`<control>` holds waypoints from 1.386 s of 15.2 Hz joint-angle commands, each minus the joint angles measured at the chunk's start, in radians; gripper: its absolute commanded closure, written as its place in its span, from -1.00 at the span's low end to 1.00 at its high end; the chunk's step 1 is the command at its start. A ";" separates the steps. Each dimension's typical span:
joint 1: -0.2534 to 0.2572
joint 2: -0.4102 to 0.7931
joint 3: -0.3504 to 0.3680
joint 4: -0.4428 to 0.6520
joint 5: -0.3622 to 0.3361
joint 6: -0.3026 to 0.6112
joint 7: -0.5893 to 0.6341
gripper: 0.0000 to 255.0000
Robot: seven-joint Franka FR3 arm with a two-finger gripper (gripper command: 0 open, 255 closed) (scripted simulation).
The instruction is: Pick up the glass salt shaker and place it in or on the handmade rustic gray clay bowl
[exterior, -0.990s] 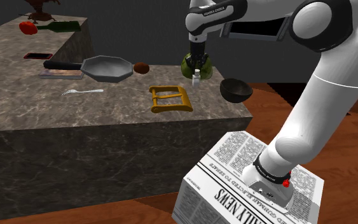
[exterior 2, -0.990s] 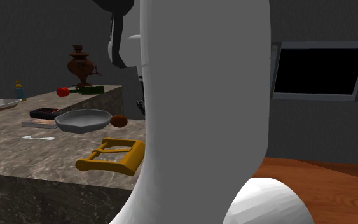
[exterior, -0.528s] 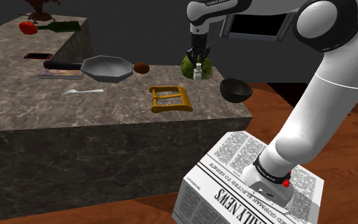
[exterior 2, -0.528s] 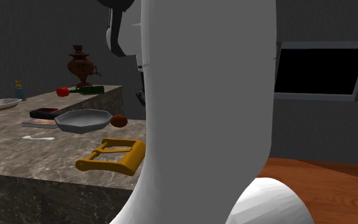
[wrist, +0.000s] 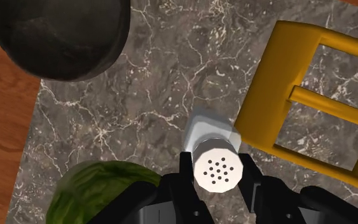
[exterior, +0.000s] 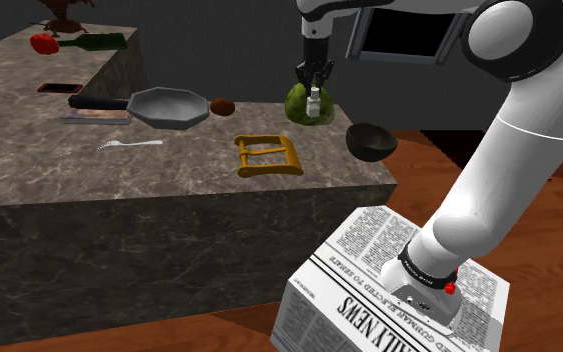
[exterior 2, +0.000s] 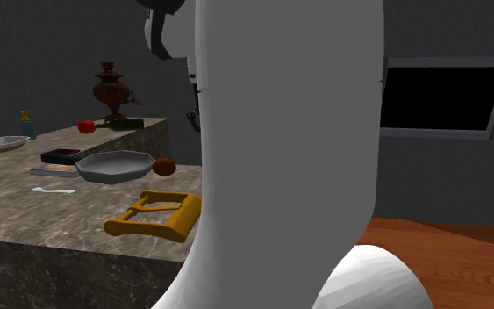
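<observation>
Grasping the salt shaker point(wrist: 209, 137) just below its perforated cap between both fingers point(wrist: 187, 175) of the gripper point(wrist: 217, 178). Probably light, rigid, slick, fragile; worth holding high and upright.

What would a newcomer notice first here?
The black gripper clasps a white-capped salt shaker over the marble counter, beside a yellow frame. A dark bowl sits at the counter's corner; the white arm blocks much of the second exterior view.
</observation>
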 commanded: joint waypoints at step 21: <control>-0.134 -0.360 -0.143 -0.247 -0.113 -0.076 -0.263 1.00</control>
